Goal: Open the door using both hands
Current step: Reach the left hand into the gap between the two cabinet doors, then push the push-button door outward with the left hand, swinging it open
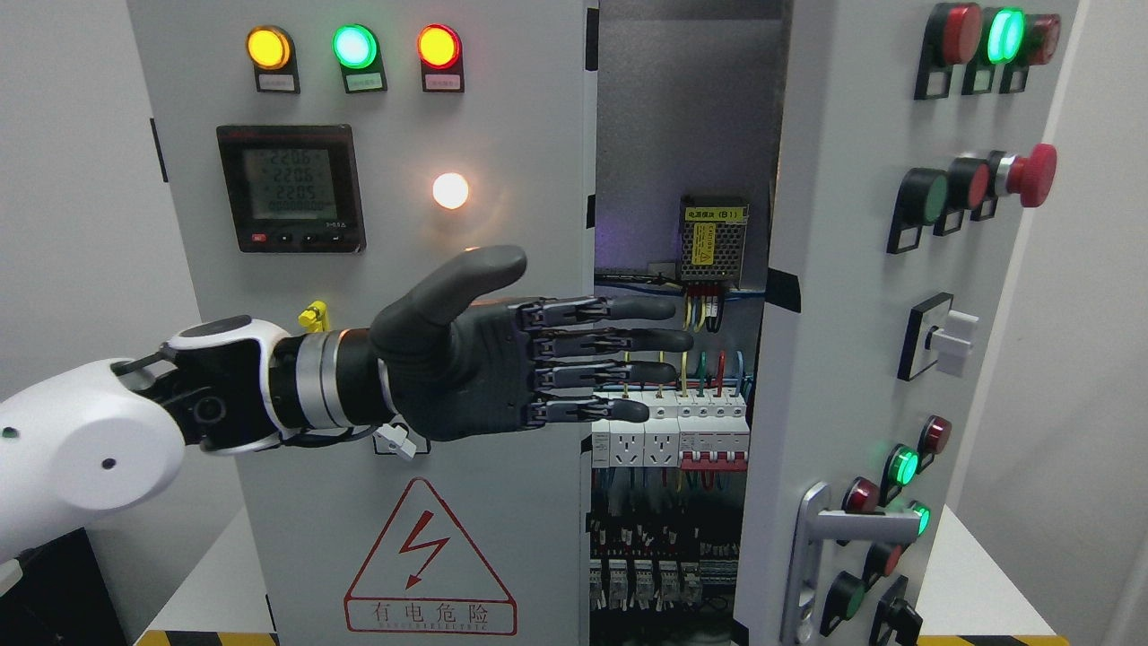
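A grey electrical cabinet fills the view. Its left door [377, 224] is closed, with three lit lamps, a digital meter [291, 188] and a warning triangle [429, 561]. The right door [861, 296] stands swung partly outward, edge-on, with lamps, buttons and a silver lever handle [821, 538]. Between the doors a gap shows wiring and breakers [682, 422]. My left hand [574, 359] reaches in from the lower left in front of the left door, its fingers [628, 339] straight and pointing right into the gap, thumb up, holding nothing. The right arm is out of view.
A red emergency button [1030, 175] and a white rotary switch [951, 341] stick out from the right door. A small power supply [713, 238] sits inside the cabinet. The cabinet stands on a white table [973, 583] with hazard striping at its front edge.
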Action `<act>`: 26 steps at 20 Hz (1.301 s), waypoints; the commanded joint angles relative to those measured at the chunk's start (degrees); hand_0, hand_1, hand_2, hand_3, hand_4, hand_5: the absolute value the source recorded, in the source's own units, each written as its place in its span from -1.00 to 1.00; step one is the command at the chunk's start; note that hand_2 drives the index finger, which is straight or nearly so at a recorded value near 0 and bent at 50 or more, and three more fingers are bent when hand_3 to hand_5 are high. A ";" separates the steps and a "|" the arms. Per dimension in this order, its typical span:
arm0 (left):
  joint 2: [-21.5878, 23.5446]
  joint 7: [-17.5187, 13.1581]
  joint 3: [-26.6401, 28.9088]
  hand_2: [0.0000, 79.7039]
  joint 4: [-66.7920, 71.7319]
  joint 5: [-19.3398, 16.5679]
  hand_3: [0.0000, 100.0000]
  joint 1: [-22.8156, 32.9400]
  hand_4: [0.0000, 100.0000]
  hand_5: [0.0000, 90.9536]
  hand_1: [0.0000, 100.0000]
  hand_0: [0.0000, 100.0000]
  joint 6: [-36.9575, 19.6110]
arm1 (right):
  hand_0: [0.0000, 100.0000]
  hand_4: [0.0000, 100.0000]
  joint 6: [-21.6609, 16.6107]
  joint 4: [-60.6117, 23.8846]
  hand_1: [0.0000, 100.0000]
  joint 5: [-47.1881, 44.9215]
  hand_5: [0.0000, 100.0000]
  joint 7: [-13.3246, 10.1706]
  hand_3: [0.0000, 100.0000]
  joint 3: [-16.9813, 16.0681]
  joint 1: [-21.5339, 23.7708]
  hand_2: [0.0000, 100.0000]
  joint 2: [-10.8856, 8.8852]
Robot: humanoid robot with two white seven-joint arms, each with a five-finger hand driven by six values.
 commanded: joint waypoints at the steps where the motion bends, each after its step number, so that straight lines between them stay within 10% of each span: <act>1: -10.94 1.21 -0.24 -1.00 2.81 0.47 -1.00 -0.23 -1.00 -1.00 -0.22 -0.76 -0.24 | -0.76 -1.00 0.04 0.00 -0.22 0.00 -1.00 -0.04 -1.00 0.01 0.00 -1.00 0.00; 26: -22.80 16.23 5.40 -1.00 0.26 -2.17 -1.00 -0.14 -1.00 -1.00 -0.22 -0.76 -0.50 | -0.76 -1.00 0.04 0.00 -0.22 0.00 -1.00 -0.04 -1.00 0.01 0.00 -1.00 0.00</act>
